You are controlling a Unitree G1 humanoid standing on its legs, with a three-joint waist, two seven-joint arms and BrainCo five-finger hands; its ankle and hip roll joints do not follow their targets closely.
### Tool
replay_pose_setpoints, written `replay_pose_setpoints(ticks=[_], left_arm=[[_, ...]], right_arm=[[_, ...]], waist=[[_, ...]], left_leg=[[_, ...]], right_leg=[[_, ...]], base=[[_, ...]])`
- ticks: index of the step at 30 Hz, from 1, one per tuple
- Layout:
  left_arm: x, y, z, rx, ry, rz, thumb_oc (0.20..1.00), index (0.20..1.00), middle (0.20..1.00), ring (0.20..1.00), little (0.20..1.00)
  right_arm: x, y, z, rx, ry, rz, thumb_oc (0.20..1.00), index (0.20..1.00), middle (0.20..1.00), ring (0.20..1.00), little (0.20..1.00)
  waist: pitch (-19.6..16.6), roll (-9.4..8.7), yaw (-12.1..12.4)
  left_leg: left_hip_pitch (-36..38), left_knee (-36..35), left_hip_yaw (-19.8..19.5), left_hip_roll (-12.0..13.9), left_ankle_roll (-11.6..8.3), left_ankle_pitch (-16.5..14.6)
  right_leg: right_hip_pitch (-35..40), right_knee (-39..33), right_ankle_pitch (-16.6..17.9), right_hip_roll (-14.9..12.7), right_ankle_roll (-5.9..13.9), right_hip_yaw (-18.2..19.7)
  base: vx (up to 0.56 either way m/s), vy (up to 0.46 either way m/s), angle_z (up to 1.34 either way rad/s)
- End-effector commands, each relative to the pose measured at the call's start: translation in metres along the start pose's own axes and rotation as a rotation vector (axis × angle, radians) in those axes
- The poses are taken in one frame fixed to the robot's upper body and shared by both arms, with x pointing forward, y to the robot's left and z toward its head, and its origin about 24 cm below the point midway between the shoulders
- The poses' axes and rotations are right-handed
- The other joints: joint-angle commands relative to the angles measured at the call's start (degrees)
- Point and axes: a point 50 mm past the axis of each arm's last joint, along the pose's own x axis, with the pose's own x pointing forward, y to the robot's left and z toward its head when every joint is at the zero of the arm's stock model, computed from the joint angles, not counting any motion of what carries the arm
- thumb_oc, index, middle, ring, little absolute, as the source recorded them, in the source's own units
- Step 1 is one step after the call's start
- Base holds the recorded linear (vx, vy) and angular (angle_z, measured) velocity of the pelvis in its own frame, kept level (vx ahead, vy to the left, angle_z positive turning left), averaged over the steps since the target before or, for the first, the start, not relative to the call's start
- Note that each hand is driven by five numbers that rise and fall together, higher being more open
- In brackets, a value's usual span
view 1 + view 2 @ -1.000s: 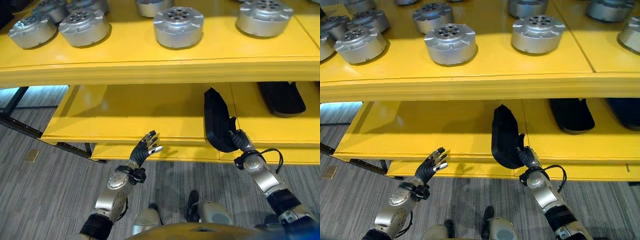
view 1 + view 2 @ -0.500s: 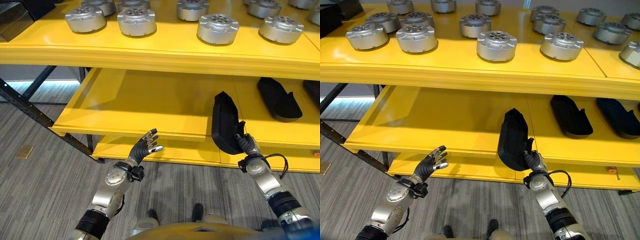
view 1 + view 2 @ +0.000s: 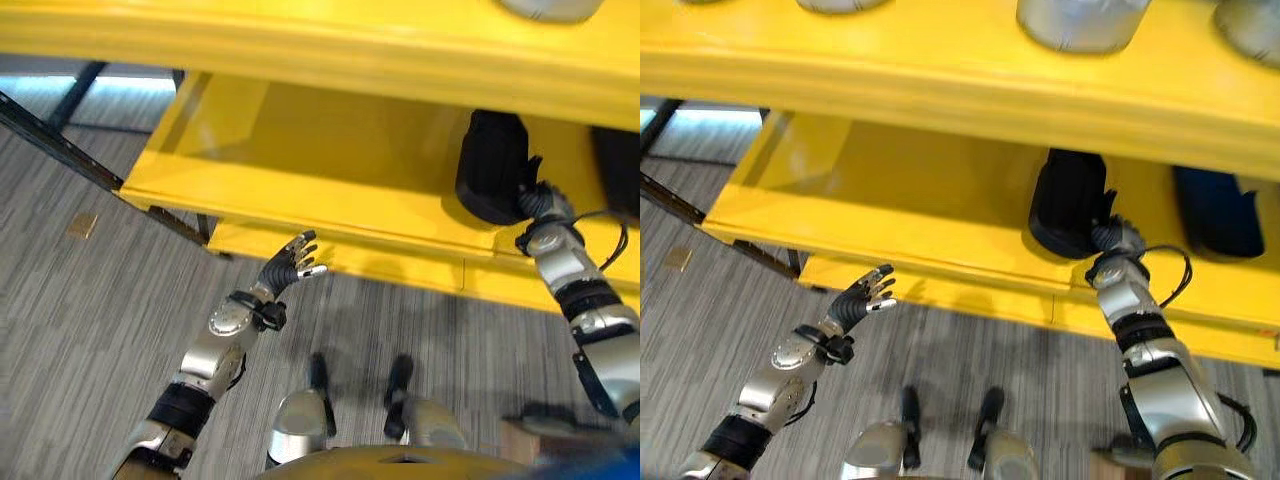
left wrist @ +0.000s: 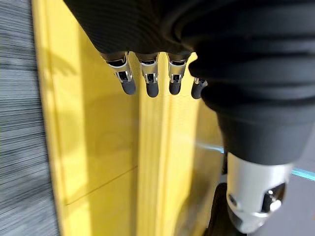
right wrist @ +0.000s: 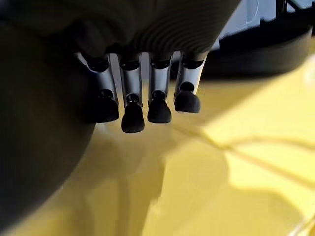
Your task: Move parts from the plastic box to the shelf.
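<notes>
A black curved part [image 3: 1068, 200] is held in my right hand just above the yellow middle shelf [image 3: 300, 150], under the top board. My right hand [image 3: 1110, 236] is pressed against its near right side, fingers curled on it. In the right wrist view the fingers [image 5: 133, 105] hang beside the part's dark bulk [image 5: 39, 147]. My left hand [image 3: 290, 270] is raised in front of the shelf's lower edge, open and holding nothing; its straight fingers [image 4: 147, 83] point at the yellow board.
Another black part [image 3: 1215, 215] lies on the middle shelf to the right. Silver round parts [image 3: 1080, 20] sit on the top shelf above. A dark frame bar [image 3: 60, 140] runs at the left over grey carpet.
The camera has tilted down and closer, so the top shelf has slid mostly out of view. My right hand has carried the black part deeper over the middle shelf. The left hand keeps its pose.
</notes>
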Motion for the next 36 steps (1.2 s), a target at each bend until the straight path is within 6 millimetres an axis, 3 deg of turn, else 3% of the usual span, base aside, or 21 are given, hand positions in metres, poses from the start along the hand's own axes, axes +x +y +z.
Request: replay_pose_setpoints(ticks=[1,13,26,32,36], left_arm=[[0.000,-0.010,0.011,-0.015,-0.108,-0.032,1.000,1.000,1.000,1.000,1.000],[0.006,-0.016,0.026,-0.030,-0.188,-0.040,1.000,1.000,1.000,1.000,1.000],[-0.002,-0.009,0.019,0.019,-0.156,-0.048,1.000,1.000,1.000,1.000,1.000],[-0.008,-0.006,0.016,0.033,-0.142,-0.049,1.000,1.000,1.000,1.000,1.000],[-0.008,-0.007,0.016,0.028,-0.141,-0.051,1.000,1.000,1.000,1.000,1.000]], right_arm=[[0.010,-0.036,0.027,-0.053,-0.107,-0.126,0.200,0.200,0.200,0.200,0.200],[0.023,-0.079,0.034,-0.262,-0.079,-0.264,0.200,0.200,0.200,0.200,0.200],[0.024,-0.128,0.047,-0.502,-0.096,-0.473,0.200,0.200,0.200,0.200,0.200],[0.024,-0.153,0.049,-0.484,-0.061,-0.530,0.200,0.200,0.200,0.200,0.200],[0.023,-0.157,0.050,-0.456,-0.045,-0.537,0.200,0.200,0.200,0.200,0.200]], waist=[[-2.1,-0.37,0.6],[4.4,2.36,1.8],[5.7,1.85,2.8],[6.3,2.12,3.3],[6.5,2.44,3.4]], left_leg=[[-2.4,1.6,-4.0,0.5,-0.52,2.6],[-10.7,6.3,-6.2,-0.5,0.11,2.7],[-11.4,6.2,-6.0,-0.1,0.24,3.2],[-12.1,6.3,-6.3,0.3,-0.30,3.8],[-12.4,6.5,-6.4,0.5,-0.55,3.9]], right_leg=[[-1.1,10.5,-4.8,-2.8,3.94,0.3],[-10.6,18.0,-6.5,-3.2,3.09,1.2],[-11.1,18.2,-6.2,-2.5,3.41,2.0],[-11.5,18.8,-6.6,-2.3,3.16,1.7],[-11.9,19.4,-7.0,-2.4,2.96,1.5]], base=[[-0.14,-0.005,-0.06],[-0.10,0.000,-0.03],[-0.02,-0.044,0.00],[0.01,-0.061,0.00],[0.00,-0.008,0.00]])
